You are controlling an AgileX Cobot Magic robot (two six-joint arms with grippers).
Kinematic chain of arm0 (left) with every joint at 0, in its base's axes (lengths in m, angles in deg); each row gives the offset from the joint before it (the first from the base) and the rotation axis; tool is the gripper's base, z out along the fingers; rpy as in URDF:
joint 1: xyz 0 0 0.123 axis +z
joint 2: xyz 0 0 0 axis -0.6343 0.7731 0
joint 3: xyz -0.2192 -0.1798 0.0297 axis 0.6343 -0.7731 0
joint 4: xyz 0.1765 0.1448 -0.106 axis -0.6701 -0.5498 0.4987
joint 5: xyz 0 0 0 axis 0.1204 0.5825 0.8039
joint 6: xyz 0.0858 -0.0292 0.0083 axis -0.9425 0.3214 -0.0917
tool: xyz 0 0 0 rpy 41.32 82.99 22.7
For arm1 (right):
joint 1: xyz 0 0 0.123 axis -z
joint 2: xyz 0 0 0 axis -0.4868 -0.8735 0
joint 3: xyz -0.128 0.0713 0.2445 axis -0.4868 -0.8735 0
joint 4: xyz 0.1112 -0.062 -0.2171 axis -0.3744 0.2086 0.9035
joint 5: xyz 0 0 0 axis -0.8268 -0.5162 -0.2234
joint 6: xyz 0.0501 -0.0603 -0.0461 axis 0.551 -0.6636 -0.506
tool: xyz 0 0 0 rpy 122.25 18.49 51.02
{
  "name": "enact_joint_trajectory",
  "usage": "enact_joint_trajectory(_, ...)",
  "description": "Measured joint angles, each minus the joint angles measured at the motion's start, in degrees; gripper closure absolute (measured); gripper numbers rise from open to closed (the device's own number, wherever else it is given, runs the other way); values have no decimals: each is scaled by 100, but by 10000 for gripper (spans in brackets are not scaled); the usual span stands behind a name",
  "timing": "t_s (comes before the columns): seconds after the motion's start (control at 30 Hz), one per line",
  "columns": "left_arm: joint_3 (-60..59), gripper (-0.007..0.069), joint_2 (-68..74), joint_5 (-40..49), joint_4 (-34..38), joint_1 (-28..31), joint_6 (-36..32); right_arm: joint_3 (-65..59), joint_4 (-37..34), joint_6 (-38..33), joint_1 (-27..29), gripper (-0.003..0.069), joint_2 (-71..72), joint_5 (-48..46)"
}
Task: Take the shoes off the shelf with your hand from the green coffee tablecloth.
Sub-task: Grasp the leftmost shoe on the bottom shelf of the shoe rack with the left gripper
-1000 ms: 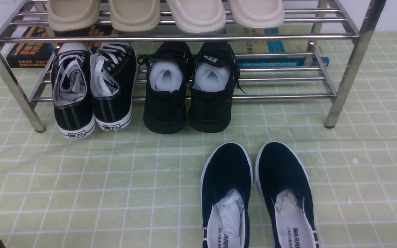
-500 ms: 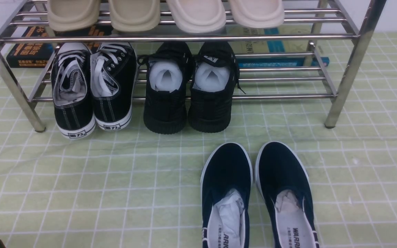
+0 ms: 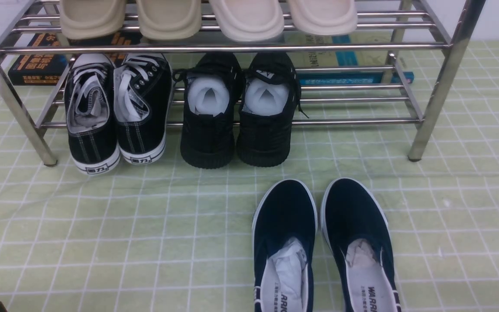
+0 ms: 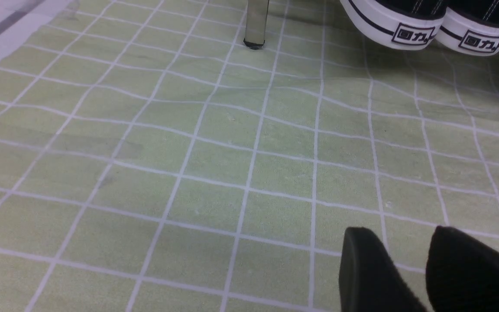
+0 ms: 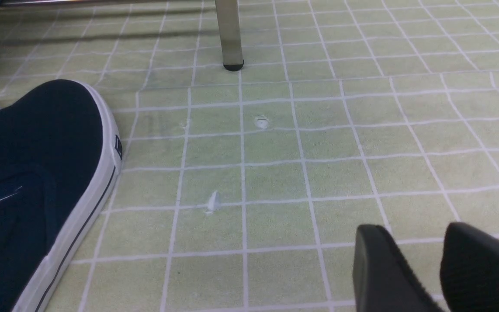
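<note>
front view of a steel two-tier shelf (image 3: 232, 47) standing on a table covered by a light green tablecloth (image 3: 102, 225) with a thin white grid. nothing has moved over the last second: every shoe sits exactly where it did, and only the left gripper's tip shows in the front view, at the bottom left corner.

the shoes (image 3: 139, 130) to be taken are black canvas lace-ups with white laces and white sole edging. they sit on the lower tier at the robot's left end, side by side, with their heels towards the camera and jutting past the front rail. just beside them on the same tier is a pair of all-black sneakers (image 3: 236, 112) stuffed with white paper. navy slip-ons (image 3: 323, 242) lie on the cloth in front of the shelf, towards the right. beige slippers (image 3: 206, 17) fill the top tier.

in the left wrist view the left end effector (image 4: 405, 242) is low over bare cloth, its jaws apart with nothing between them. the white heels of the lace-ups show ahead, well apart from it. the right end effector (image 5: 409, 236) is likewise parted and empty, near the toe of a slip-on.

the stillness suggests the reach has not begun. the task looks wholly undone, and the left arm seems best placed to start.
</note>
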Motion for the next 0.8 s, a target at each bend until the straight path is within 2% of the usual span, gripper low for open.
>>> enact_joint_trajectory(0.43,0,383,0,0,15,0,13,0,0,0,0,422,0,0)
enact_joint_trajectory(0.5,0,383,0,-6,208,0,206,0,0,0,0,422,0,0)
enact_joint_trajectory(0.67,-36,383,0,-166,1863,0,1638,0,0,0,0,422,0,0)
enact_joint_trajectory(0.7,-36,383,0,-171,2015,0,1773,0,0,0,0,422,0,0)
enact_joint_trajectory(0.73,-36,383,0,-195,2540,0,2252,0,0,0,0,422,0,0)
enact_joint_trajectory(0.8,-36,383,0,-288,2972,0,2654,0,0,0,0,422,0,0)
